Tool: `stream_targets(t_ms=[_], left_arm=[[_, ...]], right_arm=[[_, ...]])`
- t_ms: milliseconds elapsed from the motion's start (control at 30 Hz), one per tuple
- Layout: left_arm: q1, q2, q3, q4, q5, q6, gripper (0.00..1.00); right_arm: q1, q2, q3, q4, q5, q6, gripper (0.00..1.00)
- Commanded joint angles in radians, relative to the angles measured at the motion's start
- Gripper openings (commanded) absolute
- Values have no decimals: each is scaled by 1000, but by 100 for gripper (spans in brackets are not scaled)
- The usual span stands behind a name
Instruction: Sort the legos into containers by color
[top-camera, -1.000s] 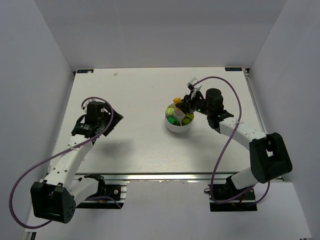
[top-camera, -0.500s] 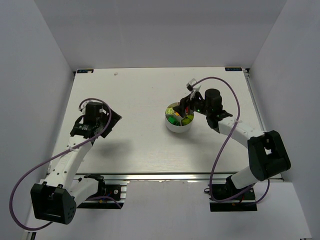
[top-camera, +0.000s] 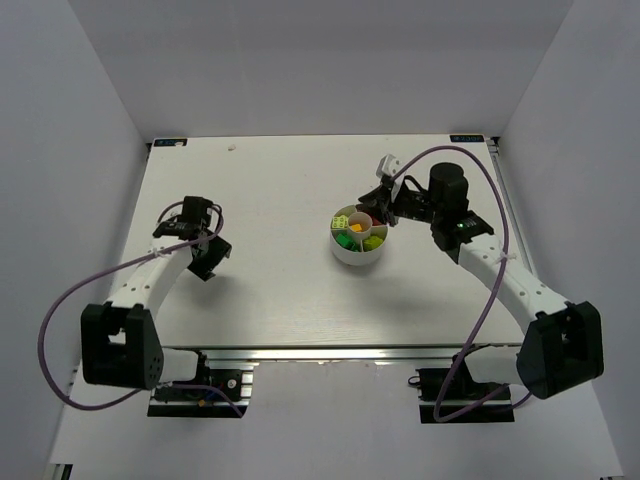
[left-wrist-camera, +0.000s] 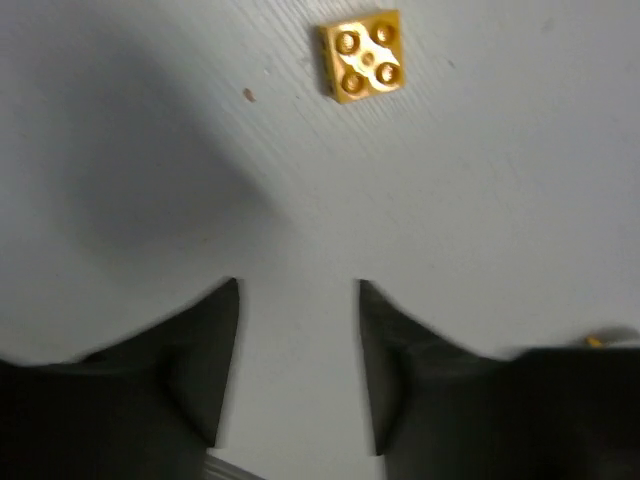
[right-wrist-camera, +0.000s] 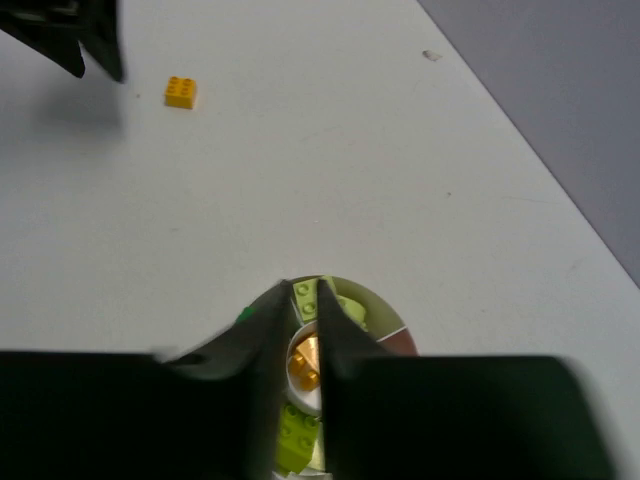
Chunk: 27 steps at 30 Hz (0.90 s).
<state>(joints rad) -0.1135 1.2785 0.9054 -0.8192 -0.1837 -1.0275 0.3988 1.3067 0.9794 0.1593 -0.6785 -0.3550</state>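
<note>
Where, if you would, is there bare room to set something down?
Bare: the middle of the table, between the left hand and the dish, and the near strip before the dish. Crowded: the dish under the right hand, and the yellow brick by the left hand.

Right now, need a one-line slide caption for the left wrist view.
Left arm's fingers parted above the table, one yellow lego lying studs-up ahead of them, not yet grasped.

Right tool (right-wrist-camera: 305, 300) has closed above the dish (top-camera: 358, 258); left arm (top-camera: 150, 279) has swung round.
</note>
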Motion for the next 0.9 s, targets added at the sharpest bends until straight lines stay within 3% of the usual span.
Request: stream_targets(t_ms=[0,67,167,633,767,867], left_arm=[[15,77,56,-21,-65,38,68],[23,137,76,12,-74,78,90],[35,202,113,43,-80,118,95],[60,470,276,89,-106,176,91],[61,508,289,100,-103,169,85],[61,518,294,107,-97,162,74]], right_arm=[[-5,-49,7,-86,-127,-52,30],[-3,-66,-14,-84,-116,-45,58],[-5,-84,-38,-86,-110,-53,64],[-5,-106,-74,-104,-116,-50,66],[-5,-115,-82,-106,-110,-47,66],[-5,-118,-82,-109,-104,-47,66]])
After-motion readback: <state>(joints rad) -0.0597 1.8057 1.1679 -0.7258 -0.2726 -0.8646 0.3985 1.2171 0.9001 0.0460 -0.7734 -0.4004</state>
